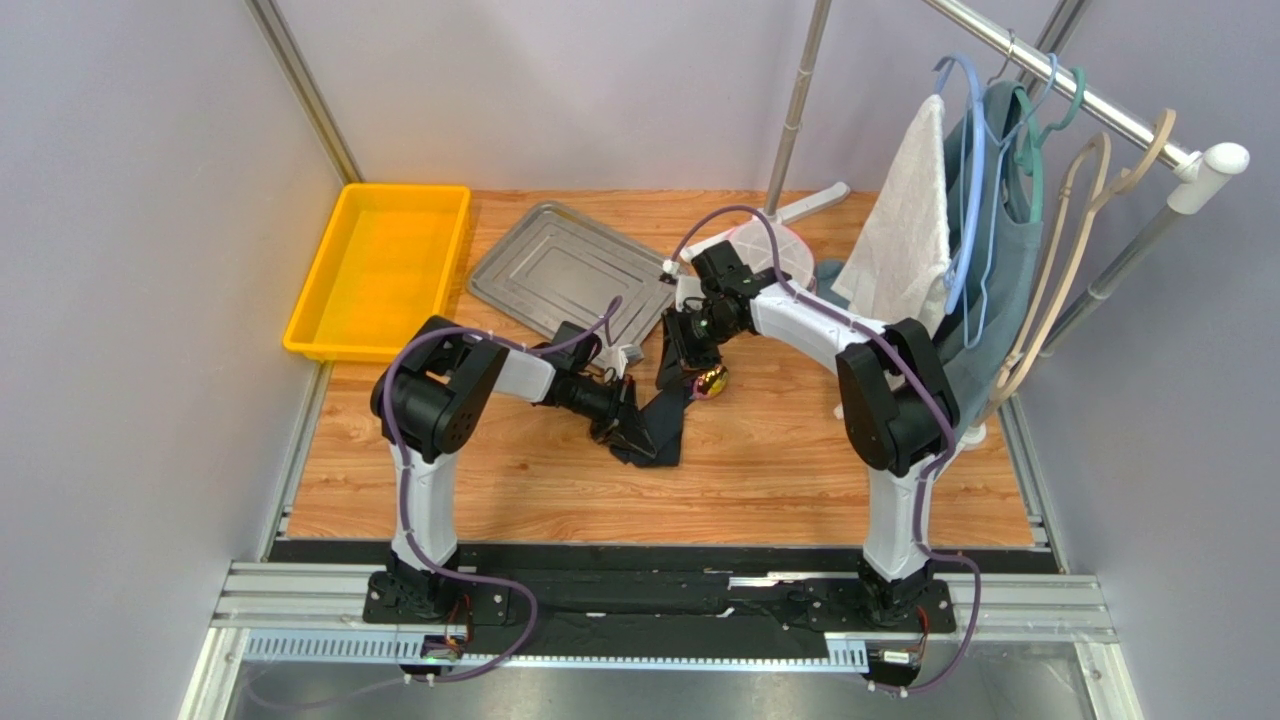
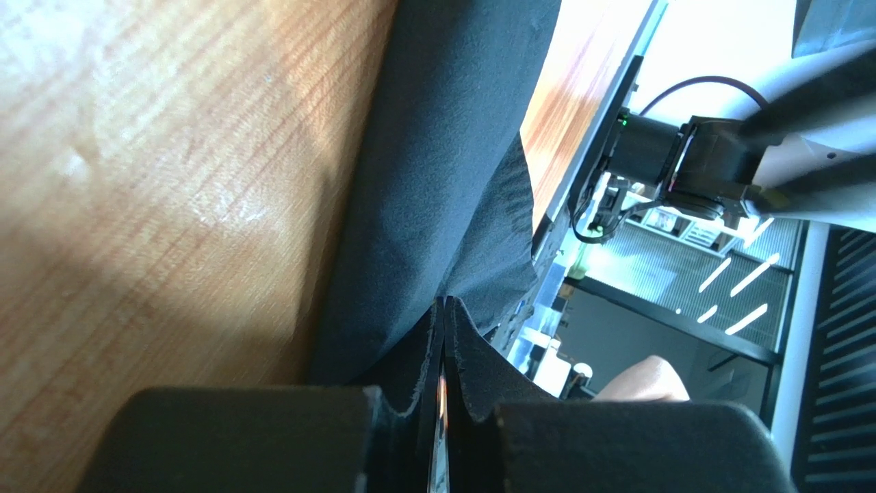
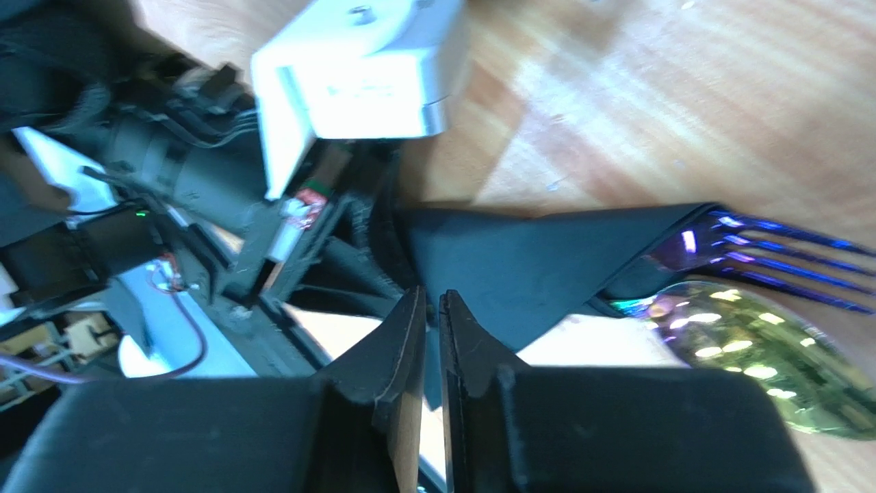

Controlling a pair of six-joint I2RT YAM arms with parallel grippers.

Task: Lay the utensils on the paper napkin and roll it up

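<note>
Fork (image 3: pixel 781 252) and spoon (image 3: pixel 751 349) lie inside the half-folded paper napkin (image 3: pixel 535 257), heads showing; the rolling looks unfinished. The left gripper (image 2: pixel 445 329) pinches the napkin; the right gripper (image 3: pixel 432 308) stands narrowly parted, holding nothing.

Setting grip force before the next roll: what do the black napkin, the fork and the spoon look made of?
The paper napkin looks like thin matte black tissue or nonwoven: it drapes in soft folds and has a fuzzy edge. The fork is glossy purple with an iridescent sheen, so probably coated metal, possibly plastic. The spoon has a mirror-bright gold-green bowl reflecting the lights, so likely coated metal.
</note>
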